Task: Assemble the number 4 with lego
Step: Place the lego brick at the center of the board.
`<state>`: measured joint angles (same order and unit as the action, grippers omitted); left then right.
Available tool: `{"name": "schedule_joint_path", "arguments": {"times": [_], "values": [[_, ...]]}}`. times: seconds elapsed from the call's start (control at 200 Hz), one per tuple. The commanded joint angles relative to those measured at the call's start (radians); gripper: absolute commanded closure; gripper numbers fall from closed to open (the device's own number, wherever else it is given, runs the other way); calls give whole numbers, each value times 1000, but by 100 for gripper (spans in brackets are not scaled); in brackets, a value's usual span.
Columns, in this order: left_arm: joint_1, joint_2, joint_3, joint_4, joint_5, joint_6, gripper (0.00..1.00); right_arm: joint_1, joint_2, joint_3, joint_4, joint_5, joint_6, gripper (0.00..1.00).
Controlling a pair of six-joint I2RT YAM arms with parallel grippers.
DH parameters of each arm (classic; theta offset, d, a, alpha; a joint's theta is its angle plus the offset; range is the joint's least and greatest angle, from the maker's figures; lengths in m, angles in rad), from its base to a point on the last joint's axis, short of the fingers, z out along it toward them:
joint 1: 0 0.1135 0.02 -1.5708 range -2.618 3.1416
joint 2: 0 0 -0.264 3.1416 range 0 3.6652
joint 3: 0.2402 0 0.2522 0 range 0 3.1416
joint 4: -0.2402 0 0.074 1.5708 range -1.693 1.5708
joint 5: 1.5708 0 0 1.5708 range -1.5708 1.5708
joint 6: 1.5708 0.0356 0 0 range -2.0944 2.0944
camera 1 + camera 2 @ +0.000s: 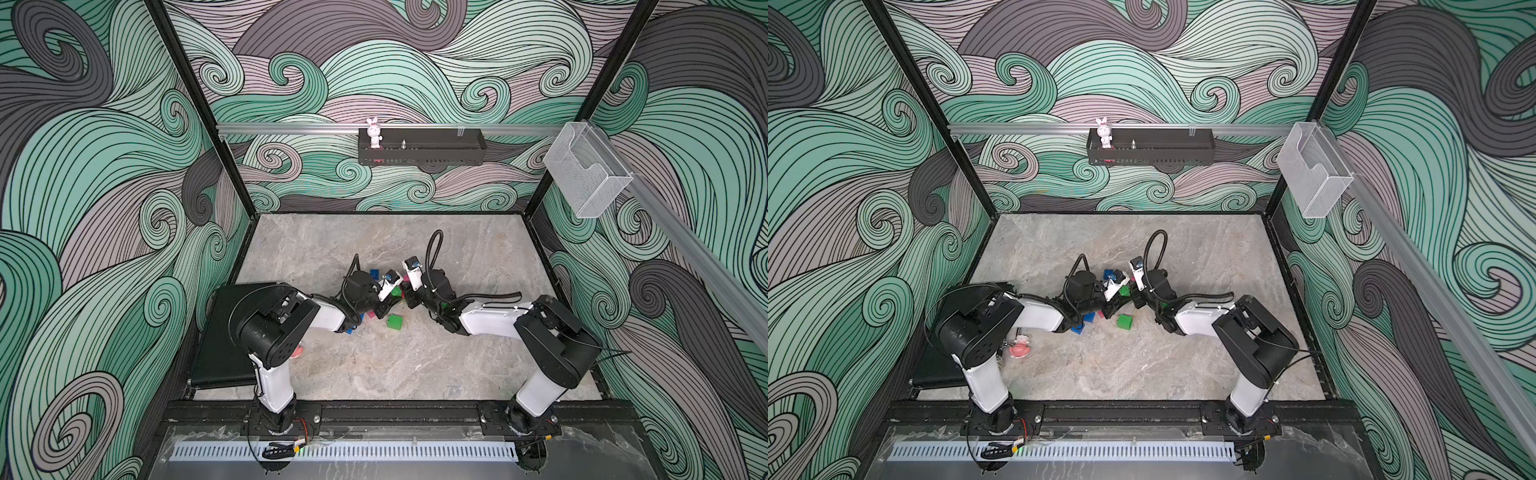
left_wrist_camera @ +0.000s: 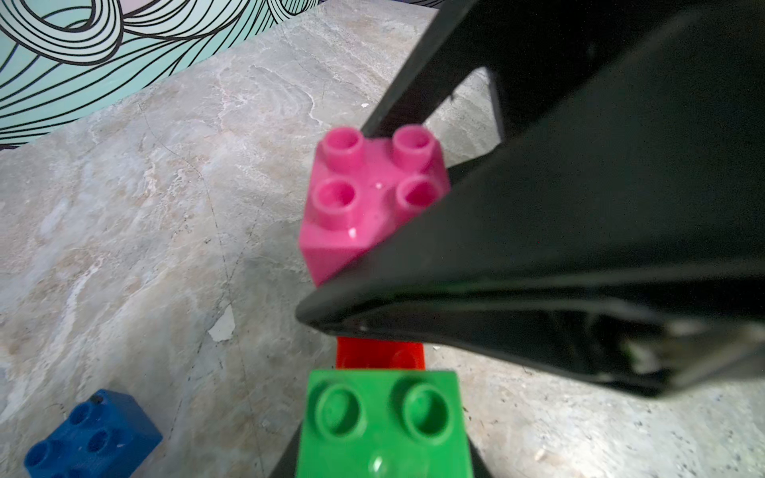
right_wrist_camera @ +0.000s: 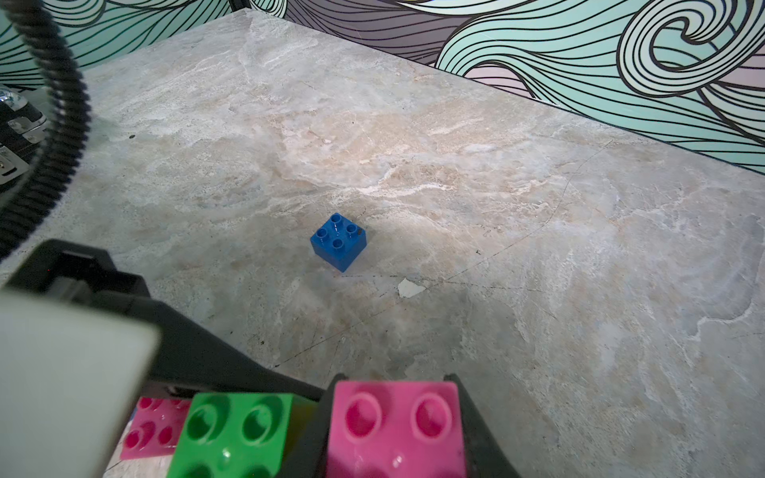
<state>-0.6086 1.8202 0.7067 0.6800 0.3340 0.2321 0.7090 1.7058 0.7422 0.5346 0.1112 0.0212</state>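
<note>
My left gripper [image 2: 383, 469] is shut on a green lego brick [image 2: 383, 422], studs facing the camera. A red brick [image 2: 380, 354] shows just beyond the green one; I cannot tell whether they are joined. My right gripper [image 3: 395, 430] is shut on a pink brick [image 3: 395, 426], which also appears in the left wrist view [image 2: 368, 198] between black fingers [image 2: 579, 207]. The two held bricks sit side by side, close together. In both top views the grippers meet over the middle of the table [image 1: 399, 291] [image 1: 1127, 291].
Loose bricks lie around: a blue one [image 3: 338, 241] further back, a green one [image 1: 395, 322] towards the front, blue ones [image 1: 1089, 319] under the left arm, a second pink one [image 3: 153, 426]. A pink toy figurine [image 1: 1020, 348] sits front left beside a black pad [image 1: 224, 332].
</note>
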Motion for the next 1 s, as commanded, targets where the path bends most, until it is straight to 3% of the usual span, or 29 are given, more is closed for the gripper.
{"name": "schedule_joint_path", "arguments": {"times": [0.0, 0.07, 0.34, 0.816, 0.941, 0.996], "values": [[-25, 42, -8, 32, -13, 27, 92, 14, 79, -66, -316, -62, 12, 91], [-25, 42, -10, 32, -22, 30, 100, 14, 63, -69, -321, -60, 19, 88], [-25, 21, -14, 2, -56, 23, 100, 11, -77, -65, -353, -52, 36, 67], [-24, -1, 16, -72, -34, 3, 100, -9, -355, -81, -498, -64, 33, 43], [-23, -44, 97, -262, -25, -55, 100, -29, -560, -95, -632, -86, 47, 26], [-24, -54, 130, -330, -25, -88, 100, -62, -656, -94, -713, -118, 65, 8]]}}
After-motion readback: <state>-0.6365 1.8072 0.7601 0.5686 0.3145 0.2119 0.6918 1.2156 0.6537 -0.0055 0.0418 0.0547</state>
